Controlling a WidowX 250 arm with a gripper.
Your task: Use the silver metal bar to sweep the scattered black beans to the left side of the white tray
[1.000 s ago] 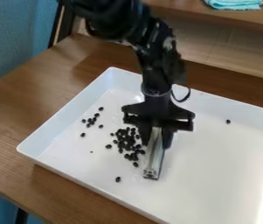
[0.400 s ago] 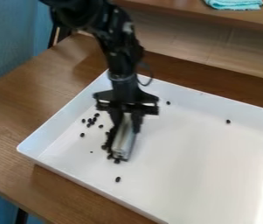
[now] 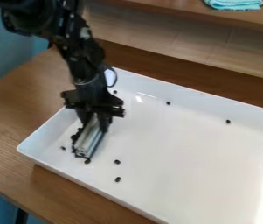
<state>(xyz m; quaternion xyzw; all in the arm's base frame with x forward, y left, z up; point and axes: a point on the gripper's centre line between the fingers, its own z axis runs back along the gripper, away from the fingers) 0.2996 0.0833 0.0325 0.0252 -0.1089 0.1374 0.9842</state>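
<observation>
Gripper [image 3: 94,124] has its fingers pinched pretty snug on a metal bar [image 3: 89,142], held low so its long side meets the black beans [image 3: 74,138] in the white tray [image 3: 203,153].

Looks black throughout, with bulky rounded joints [image 3: 31,15], a pale patch [image 3: 85,33], a greyish wrist band [image 3: 85,82] and a thin looping cable [image 3: 116,78], all above the broad-shouldered gripper [image 3: 92,126].

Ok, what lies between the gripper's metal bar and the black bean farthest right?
Just the bare floor of the tray between metal bar and bean, in the camera view.
</observation>
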